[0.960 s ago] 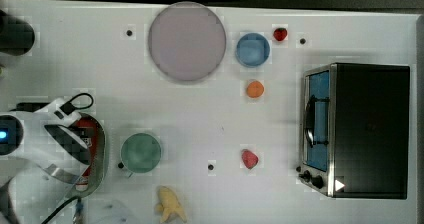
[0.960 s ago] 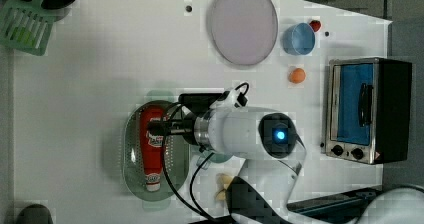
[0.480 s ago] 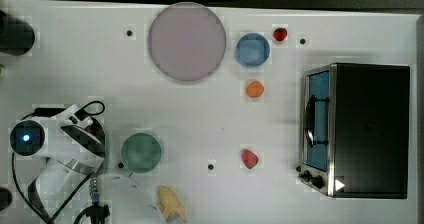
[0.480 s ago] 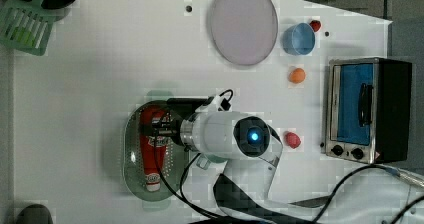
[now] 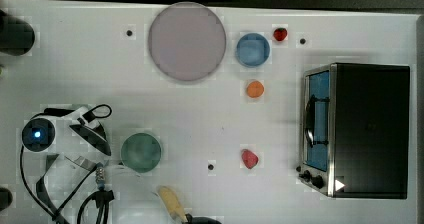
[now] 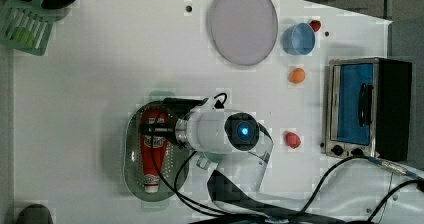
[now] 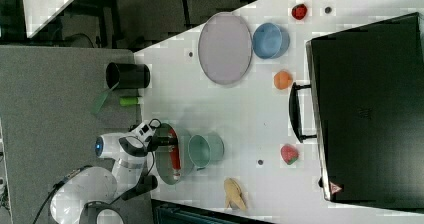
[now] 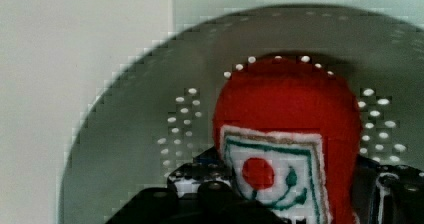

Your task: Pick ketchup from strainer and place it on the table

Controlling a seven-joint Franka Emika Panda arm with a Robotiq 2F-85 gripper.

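White table (image 6: 100, 59), a few dark holes; a grey-lilac plate (image 6: 242, 24) sits at twelve o'clock in the left view and a toaster oven (image 6: 367, 109) at three. The strainer (image 6: 131, 154) lies at about seven o'clock, and the ketchup (image 6: 151, 151) lies flat inside it, cap toward six. The gripper (image 6: 156, 130) straddles the bottle's labelled upper body, fingers on either side; whether they already pinch it cannot be told. In the wrist view the bottle (image 8: 287, 134) looks stitched, like felt — probably light, soft, squashy, not slippery or fragile. Best hold, by judgement: across the wide labelled middle, not the tapered cap end.
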